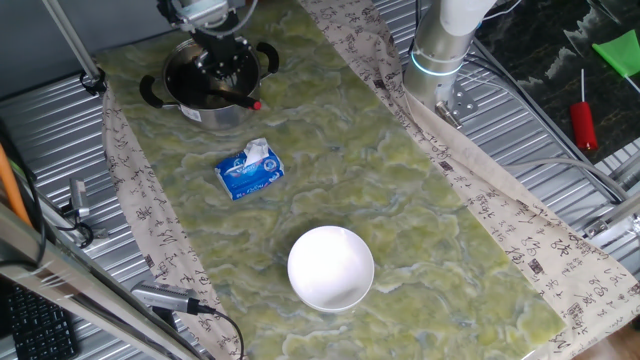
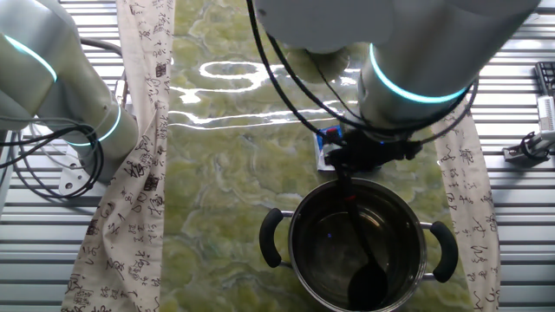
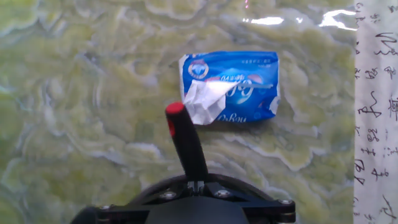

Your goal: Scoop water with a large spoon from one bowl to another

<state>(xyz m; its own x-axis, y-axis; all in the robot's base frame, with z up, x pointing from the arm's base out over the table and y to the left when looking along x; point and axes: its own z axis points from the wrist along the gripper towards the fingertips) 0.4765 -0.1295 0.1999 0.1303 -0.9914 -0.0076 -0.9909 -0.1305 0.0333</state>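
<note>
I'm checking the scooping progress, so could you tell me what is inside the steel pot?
The ladle's black scoop sits in the steel pot. Water can't be confirmed. The gripper covers part of it.

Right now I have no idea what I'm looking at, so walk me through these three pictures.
This is one robot arm at a table covered by a green marbled mat. Two pictures come from fixed cameras on different sides of the table; the third comes from a camera on the arm's hand, looking down along its fingers.

On the mat stand a steel pot with black handles and a white bowl, with a blue tissue pack between them. A red-handled screwdriver lies off the mat.

The arm's tool hangs over the pot and appears to grip a black ladle. The scoop sits low inside the pot, and the handle's red tip sticks out in the hand view. The fingers themselves are hidden, so the grip is inferred.
</note>
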